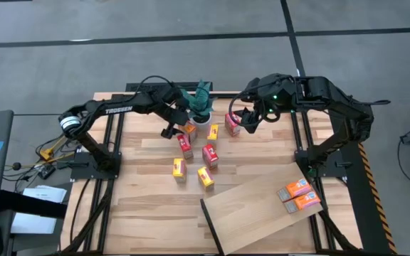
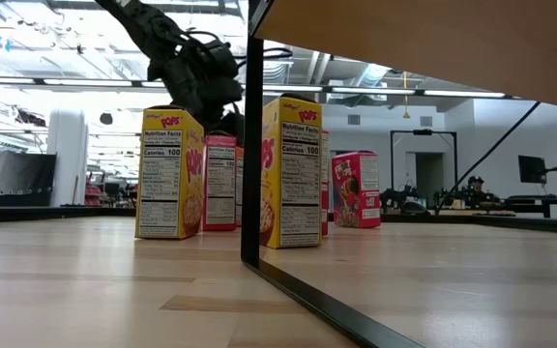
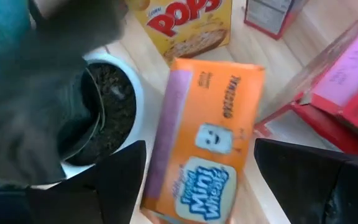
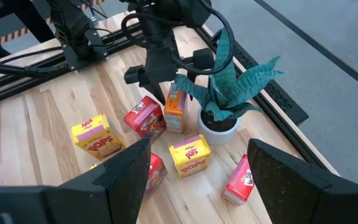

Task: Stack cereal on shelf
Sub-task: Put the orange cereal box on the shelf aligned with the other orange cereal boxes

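An orange cereal box (image 3: 207,137) stands upright on the table beside the white pot of a green plant (image 1: 201,107). My left gripper (image 3: 197,186) is open just above it, one finger on either side, with a gap showing on both sides. The same box (image 4: 174,112) shows below my left gripper (image 4: 151,74) in the right wrist view. My right gripper (image 1: 244,117) hangs open and high at the far right, holding nothing. The pale shelf board (image 1: 255,210) lies at the near right with two orange boxes (image 1: 300,195) on it.
Red boxes (image 1: 184,144) (image 1: 210,155) (image 1: 232,124) and yellow boxes (image 1: 179,168) (image 1: 205,177) (image 1: 214,131) stand close together mid-table. The plant's leaves (image 4: 229,87) hang beside my left gripper. In the low view the shelf's dark edge (image 2: 251,145) stands in front of the boxes.
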### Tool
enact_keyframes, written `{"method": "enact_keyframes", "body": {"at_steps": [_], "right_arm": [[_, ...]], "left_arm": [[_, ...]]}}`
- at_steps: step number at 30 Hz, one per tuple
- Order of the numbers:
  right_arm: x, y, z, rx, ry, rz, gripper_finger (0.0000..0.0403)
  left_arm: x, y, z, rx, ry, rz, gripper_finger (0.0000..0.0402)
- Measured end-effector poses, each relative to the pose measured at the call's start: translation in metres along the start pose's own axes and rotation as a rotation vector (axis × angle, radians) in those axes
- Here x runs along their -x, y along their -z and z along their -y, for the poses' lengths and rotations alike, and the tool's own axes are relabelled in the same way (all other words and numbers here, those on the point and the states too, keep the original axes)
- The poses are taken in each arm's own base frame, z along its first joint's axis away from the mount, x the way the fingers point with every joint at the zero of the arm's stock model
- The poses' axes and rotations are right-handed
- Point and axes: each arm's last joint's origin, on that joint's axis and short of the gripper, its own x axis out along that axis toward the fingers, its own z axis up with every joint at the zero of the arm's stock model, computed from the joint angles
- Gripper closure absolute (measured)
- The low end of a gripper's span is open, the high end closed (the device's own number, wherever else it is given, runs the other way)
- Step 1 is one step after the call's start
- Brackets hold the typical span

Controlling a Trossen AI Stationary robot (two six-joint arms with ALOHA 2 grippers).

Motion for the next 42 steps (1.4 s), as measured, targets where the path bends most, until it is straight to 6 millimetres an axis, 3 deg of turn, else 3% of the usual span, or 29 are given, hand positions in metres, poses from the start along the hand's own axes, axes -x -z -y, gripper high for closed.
{"method": "enact_keyframes", "body": {"at_steps": [4, 14, 21, 25, 32, 42], "right_arm": [[0.000, 0.000, 0.000, 0.001, 0.000, 0.000, 0.0112], [0.000, 0.000, 0.000, 0.001, 0.000, -0.001, 0.0112], [0.000, 0.000, 0.000, 0.001, 0.000, -0.001, 0.0112], [0.000, 0.000, 0.000, 0.001, 0.000, 0.000, 0.0112], [0.001, 0.000, -0.002, 0.004, -0.008, 0.004, 0.0112], [0.008, 0.002, -0.020, 0.017, -0.082, 0.043, 0.0112]], "left_arm": [[0.002, 0.001, 0.002, 0.013, 0.012, -0.016, 0.0133], [0.002, 0.001, 0.001, 0.063, -0.013, -0.034, 0.0268], [0.010, -0.004, 0.005, 0.153, -0.024, -0.042, 0.0298], [0.031, -0.014, 0.009, 0.184, -0.082, -0.015, 0.0297], [0.089, -0.034, 0.023, 0.286, -0.242, 0.083, 0.0297], [0.164, -0.066, 0.051, 0.482, -0.340, 0.485, 0.0297]]}}
